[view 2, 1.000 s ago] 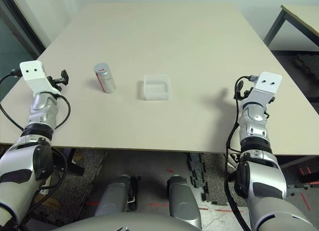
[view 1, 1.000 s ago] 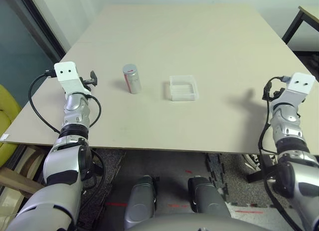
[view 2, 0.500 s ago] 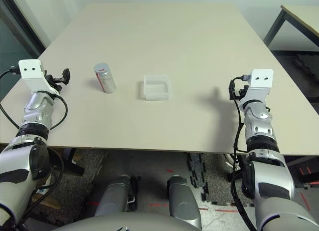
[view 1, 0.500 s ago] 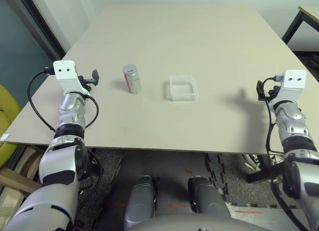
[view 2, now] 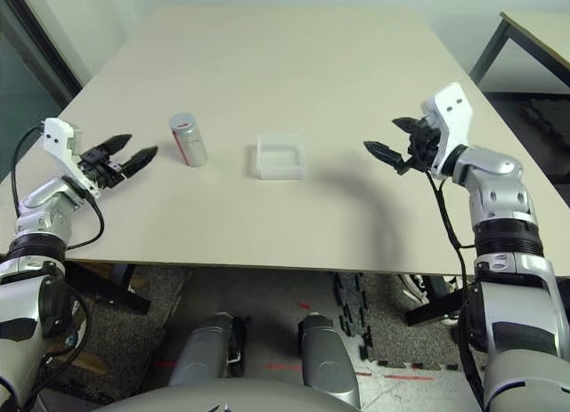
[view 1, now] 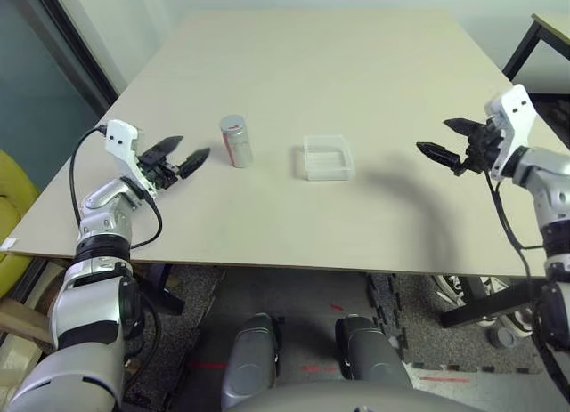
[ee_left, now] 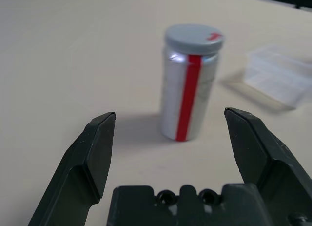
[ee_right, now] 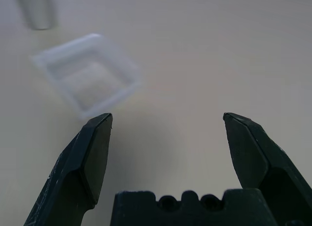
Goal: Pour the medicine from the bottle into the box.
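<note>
One bottle [view 1: 235, 141] and one box [view 1: 327, 157] stand on the table [view 1: 356, 65], both toward its near edge, the bottle left of its middle and the box about midway across. The bottle is upright, silver-grey with a red stripe down its side and a flat grey cap [ee_left: 193, 38] on top. The box, clear and shallow, sits apart from the bottle on the side toward the table's right edge.

Two grippers are over the table. The left gripper [view 1: 181, 157] hangs near the table's left edge, just beside the bottle and pointing at it, its two fingers [ee_left: 92, 153] spread apart and holding nothing. The right gripper [view 1: 447, 141] hovers toward the right edge, well apart from the box, its fingers [ee_right: 90, 153] likewise spread wide and empty.
</note>
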You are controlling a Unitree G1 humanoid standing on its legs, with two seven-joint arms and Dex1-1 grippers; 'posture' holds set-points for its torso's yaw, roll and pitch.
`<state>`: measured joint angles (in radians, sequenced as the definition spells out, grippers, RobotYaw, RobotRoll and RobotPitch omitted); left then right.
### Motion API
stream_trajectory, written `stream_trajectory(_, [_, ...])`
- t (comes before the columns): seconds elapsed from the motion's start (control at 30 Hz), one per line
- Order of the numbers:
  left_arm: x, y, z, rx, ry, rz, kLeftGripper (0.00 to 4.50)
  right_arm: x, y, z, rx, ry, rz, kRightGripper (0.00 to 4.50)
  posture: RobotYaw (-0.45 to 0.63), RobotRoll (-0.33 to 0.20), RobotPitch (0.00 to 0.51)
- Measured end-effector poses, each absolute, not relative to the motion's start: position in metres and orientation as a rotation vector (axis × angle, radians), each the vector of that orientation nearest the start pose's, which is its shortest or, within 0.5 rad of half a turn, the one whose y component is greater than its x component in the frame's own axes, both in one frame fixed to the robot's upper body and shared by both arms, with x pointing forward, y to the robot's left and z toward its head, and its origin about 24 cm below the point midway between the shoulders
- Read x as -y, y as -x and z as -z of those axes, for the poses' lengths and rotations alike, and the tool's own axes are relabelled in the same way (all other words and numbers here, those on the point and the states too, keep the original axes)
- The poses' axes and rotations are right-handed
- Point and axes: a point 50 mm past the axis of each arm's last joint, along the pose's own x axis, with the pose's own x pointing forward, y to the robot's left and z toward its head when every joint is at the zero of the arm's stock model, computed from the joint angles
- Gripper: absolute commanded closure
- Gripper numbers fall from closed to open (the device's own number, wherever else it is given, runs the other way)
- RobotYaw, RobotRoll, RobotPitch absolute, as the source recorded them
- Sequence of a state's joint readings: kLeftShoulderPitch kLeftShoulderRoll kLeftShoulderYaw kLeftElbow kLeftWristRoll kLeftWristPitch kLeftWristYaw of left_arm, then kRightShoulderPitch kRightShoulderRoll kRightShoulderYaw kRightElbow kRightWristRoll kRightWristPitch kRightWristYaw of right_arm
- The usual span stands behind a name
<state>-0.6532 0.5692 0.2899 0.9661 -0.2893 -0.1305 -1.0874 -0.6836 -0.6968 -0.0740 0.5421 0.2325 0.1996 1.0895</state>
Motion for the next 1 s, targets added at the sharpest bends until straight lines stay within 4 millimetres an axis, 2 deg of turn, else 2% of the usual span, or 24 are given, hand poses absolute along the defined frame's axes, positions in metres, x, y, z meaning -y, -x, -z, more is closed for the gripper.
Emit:
stream_trajectory(0.3, [-0.273, -0.335, -0.097, -0.020, -0.080, 0.675, 0.01, 0.233, -0.342, -0.169, -0.156, 0.295, -0.956, 0.00, -0.06, 0.000, 0.061])
stream_trajectory(0.53, [-0.269, -0.344, -0.097, -0.013, -0.107, 0.624, 0.01, 0.223, -0.335, -0.171, -0.150, 0.290, -1.024, 0.00, -0.10, 0.000, 0.064])
stream_trajectory(1.0, [-0.243, -0.360, -0.097, -0.003, -0.117, 0.629, 0.01, 0.209, -0.315, -0.170, -0.170, 0.263, -1.100, 0.00, -0.16, 0.000, 0.086])
